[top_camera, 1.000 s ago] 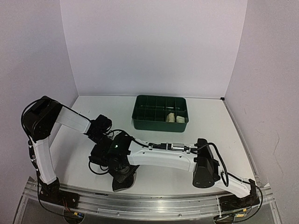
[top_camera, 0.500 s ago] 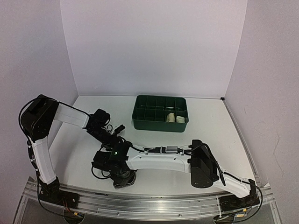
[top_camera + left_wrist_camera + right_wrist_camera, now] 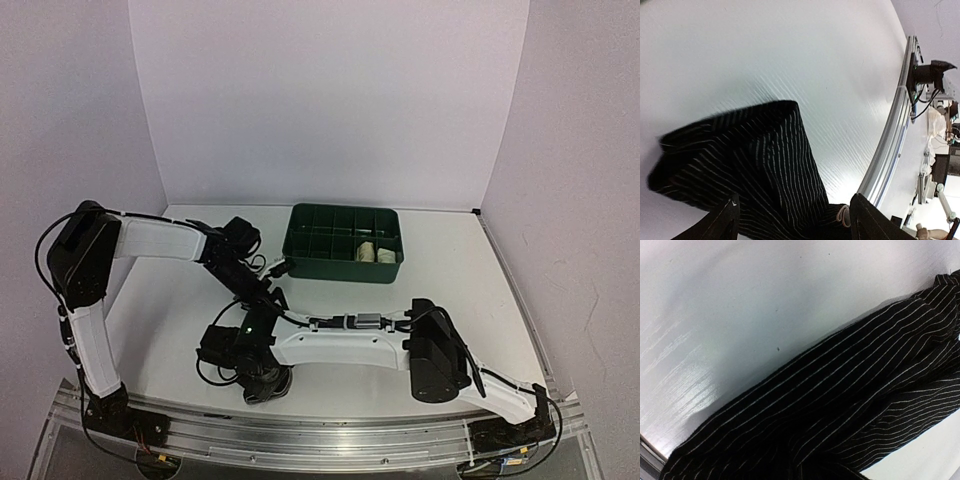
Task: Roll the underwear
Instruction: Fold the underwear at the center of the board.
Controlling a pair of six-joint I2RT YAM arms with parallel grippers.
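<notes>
Tabletop [image 3: 460,260]: we see a green tray [image 3: 345,268] holding two cream rolls [image 3: 375,252].
Left end effector [image 3: 279,284]: released.
Right end effector [image 3: 262,380]: clenched, its arm covering the black underwear [image 3: 840,405].

No legible text, labels, numbers or signs anywhere

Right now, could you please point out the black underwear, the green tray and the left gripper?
black underwear [image 3: 755,165], left wrist view, middle of the striped cloth.
green tray [image 3: 330,268], top external view, its front wall.
left gripper [image 3: 794,197], left wrist view, midway between its fingertips.
</notes>
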